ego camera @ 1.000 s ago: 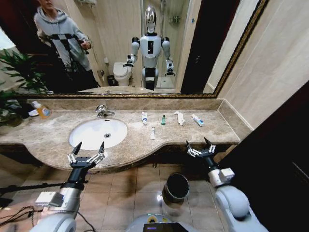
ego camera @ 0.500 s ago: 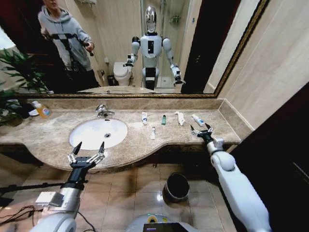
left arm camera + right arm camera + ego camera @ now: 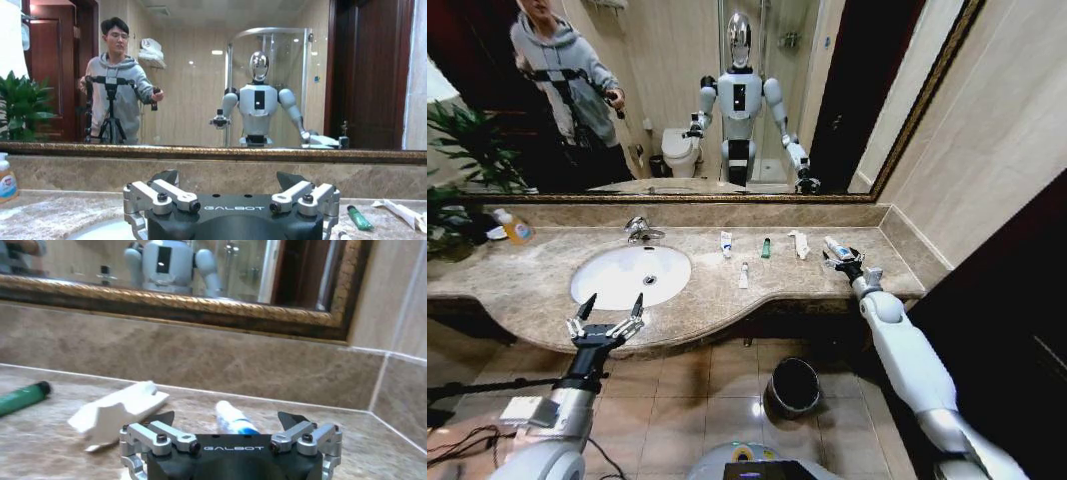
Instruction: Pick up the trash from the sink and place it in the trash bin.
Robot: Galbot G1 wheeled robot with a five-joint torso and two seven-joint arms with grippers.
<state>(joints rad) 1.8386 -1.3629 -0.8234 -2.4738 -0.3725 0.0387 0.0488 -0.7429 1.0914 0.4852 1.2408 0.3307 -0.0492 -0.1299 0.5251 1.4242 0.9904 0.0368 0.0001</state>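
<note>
Hiding part of white-and-blue tube [image 3: 235,418]: right gripper [image 3: 842,258], fingers spread.

Left pincer [image 3: 229,192] spread open above the sink [image 3: 100,231], tiny green bottle [image 3: 358,218] beside it on marble

The head camera looks down on the bench [image 3: 547,280] from high up. Each wrist camera sits low behind its tool, facing the mirror [image 3: 200,75].

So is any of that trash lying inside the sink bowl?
No, the sink is bare; the tubes lie on the marble counter.
</note>
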